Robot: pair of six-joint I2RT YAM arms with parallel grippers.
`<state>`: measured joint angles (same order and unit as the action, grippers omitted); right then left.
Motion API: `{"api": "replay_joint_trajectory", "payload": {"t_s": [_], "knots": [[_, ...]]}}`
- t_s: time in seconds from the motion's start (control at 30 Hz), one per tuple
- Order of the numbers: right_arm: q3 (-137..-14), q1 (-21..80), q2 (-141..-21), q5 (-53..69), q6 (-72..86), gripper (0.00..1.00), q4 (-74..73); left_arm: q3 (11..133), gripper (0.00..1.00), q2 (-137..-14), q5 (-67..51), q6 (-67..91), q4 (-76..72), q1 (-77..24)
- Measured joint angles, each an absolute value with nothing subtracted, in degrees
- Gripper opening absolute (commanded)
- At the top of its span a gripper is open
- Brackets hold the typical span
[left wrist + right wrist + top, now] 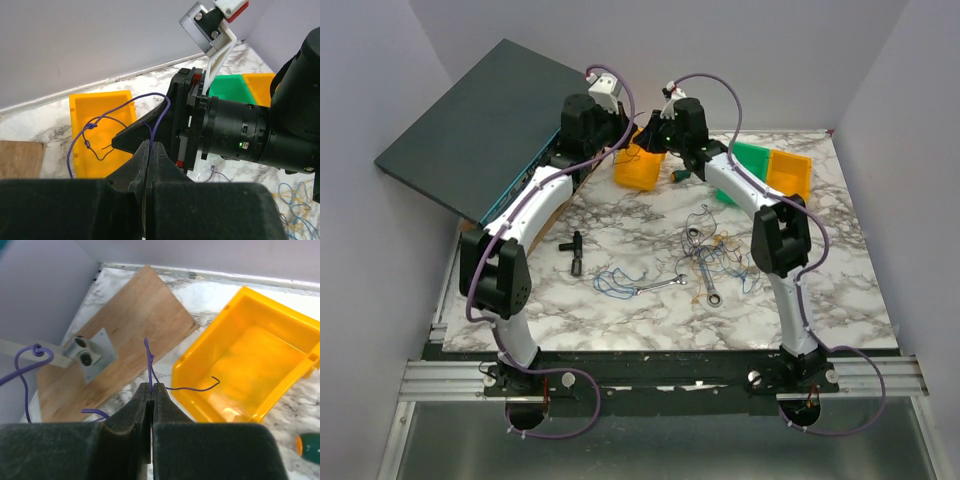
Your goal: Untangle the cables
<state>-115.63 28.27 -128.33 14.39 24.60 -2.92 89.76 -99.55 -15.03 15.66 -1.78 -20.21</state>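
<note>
Here, both arms reach to the yellow bin (638,168) at the far side of the marble table (620,325). The left gripper (150,146) has its fingers pressed together on a thin purple wire (190,388); the right gripper (151,386), close beside the bin, pinches the same wire between closed fingers.

The cables (715,255), a loose tangle of blue, yellow-orange and dark strands, lie on the table nearer the arm bases than the bin and to its right, touching a silver wrench (708,282). A separate blue loop (612,283) lies nearer the bases than the bin, and only the top view shows it.

The left wrist view adds a knot (90,126) in the purple wire in front of the bin, a lit green lamp (241,145) on the right arm's wrist, and a green bin (225,86) to the right of the yellow one. The right wrist view adds a wooden board (125,325) left of the bin, with a metal bracket (90,354) on it, and one wire end reaching over the bin's inside. Any lettering is too small to read.
</note>
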Motion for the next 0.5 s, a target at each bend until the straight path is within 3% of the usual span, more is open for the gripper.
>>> {"api": "replay_joint_trajectory", "payload": {"t_s": [0.5], "knots": [[-132.0,26.0,-146.4,7.7,22.9,0.01,-6.7,113.8,0.00,-125.2,-7.8,12.4,6.6,-20.3]]}}
